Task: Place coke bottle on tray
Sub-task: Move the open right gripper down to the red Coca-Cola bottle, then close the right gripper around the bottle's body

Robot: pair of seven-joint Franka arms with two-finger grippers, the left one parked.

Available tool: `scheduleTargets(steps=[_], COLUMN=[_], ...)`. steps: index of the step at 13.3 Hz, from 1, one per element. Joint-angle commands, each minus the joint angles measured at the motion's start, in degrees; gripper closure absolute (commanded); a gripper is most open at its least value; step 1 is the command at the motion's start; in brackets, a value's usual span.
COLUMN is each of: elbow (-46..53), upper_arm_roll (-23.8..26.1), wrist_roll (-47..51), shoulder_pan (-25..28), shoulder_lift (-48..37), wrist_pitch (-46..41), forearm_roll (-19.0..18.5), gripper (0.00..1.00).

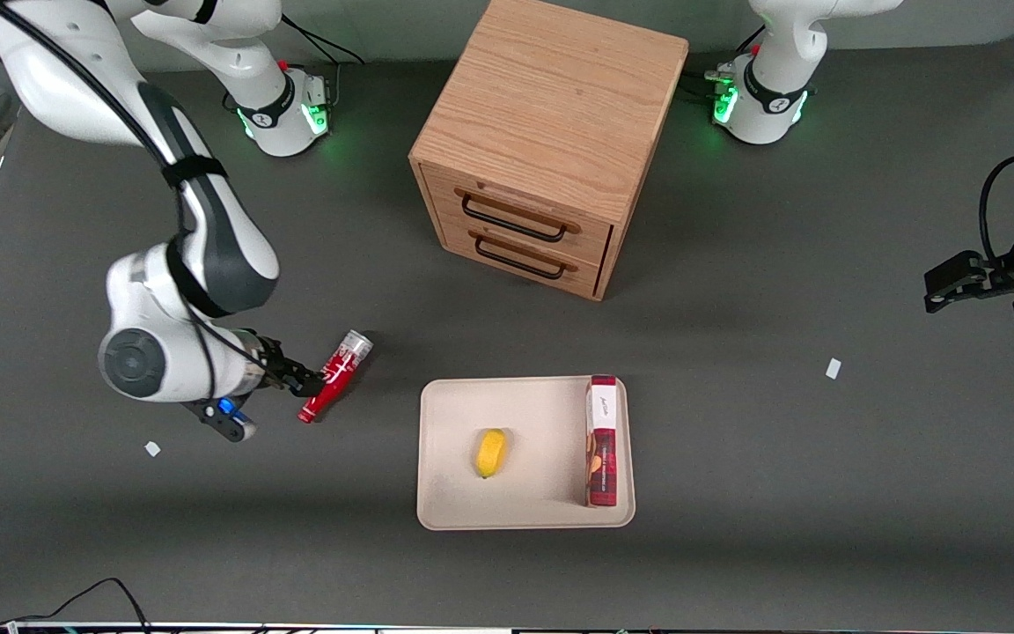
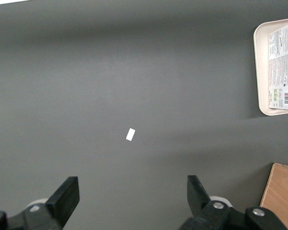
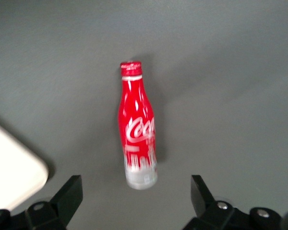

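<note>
The coke bottle (image 1: 337,373) lies on its side on the grey table, beside the tray and toward the working arm's end. Its red cap points nearer the front camera and its silver base farther off. The right wrist view shows the bottle (image 3: 137,129) whole, with white script lettering. My right gripper (image 1: 304,380) hangs well above the bottle, open and empty. In its wrist view the gripper (image 3: 136,186) has its jaws wide apart to either side of the silver base, not touching it. The beige tray (image 1: 533,502) lies flat; a corner of the tray (image 3: 9,167) shows in that view.
On the tray lie a yellow fruit (image 1: 490,453) and a red-and-white box (image 1: 602,440) standing on edge. A wooden drawer cabinet (image 1: 542,132) stands farther from the front camera than the tray. Small white scraps (image 1: 152,448) (image 1: 833,368) lie on the table.
</note>
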Motion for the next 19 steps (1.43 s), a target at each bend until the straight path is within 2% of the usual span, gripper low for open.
scheduleTargets(steps=[1, 6, 7, 8, 9, 12, 14, 16, 19], elbow=[-7.11, -14.93, -15.56, -15.82, -15.74, -15.39, -15.12, -12.07, -1.02], upper_arm_roll=[0.24, 0.24, 0.24, 0.24, 0.24, 0.85, 1.38, 2.0, 3.22], wrist_roll=[5.0, 5.71, 5.71, 5.8, 5.45, 4.66, 3.17, -2.26, -12.18], shoulder_pan=[0.15, 0.06, 0.06, 0.06, 0.06, -0.02, -0.03, -0.11, -0.11], shoulder_lift=[0.24, 2.09, 2.44, 2.79, 2.97, 2.1, -0.35, -5.26, -9.06], wrist_pitch=[10.01, 23.46, 24.88, 25.41, 25.42, 24.89, 23.59, 15.62, 1.56], forearm_roll=[-1.81, -1.81, -2.42, -3.56, -3.92, -6.29, -6.29, -6.29, -5.51], gripper=[0.0, 0.0, 0.21, 0.82, 1.0, 1.0, 1.0, 1.0, 1.0])
